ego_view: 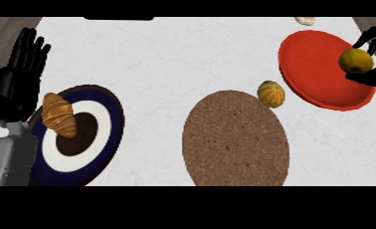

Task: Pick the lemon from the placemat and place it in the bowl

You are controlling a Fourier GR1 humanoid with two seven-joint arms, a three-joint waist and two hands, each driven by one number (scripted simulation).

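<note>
Head view shows the right hand (365, 78) curled round the lemon (355, 60), over the right part of the red bowl (316, 68). Just left of the bowl lies a ribbed yellow fruit (271, 94), touching the brown placemat (235, 141). Far left of the bowl, the left hand (22, 68) rests with fingers straight beside a croissant (58, 114) on a plate (116, 123).

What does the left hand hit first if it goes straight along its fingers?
Nothing that shows. The left hand points its straight fingers up the counter toward its far edge, with only bare top ahead. The croissant and plate lie nearer the robot, off that line. Height unclear.
</note>
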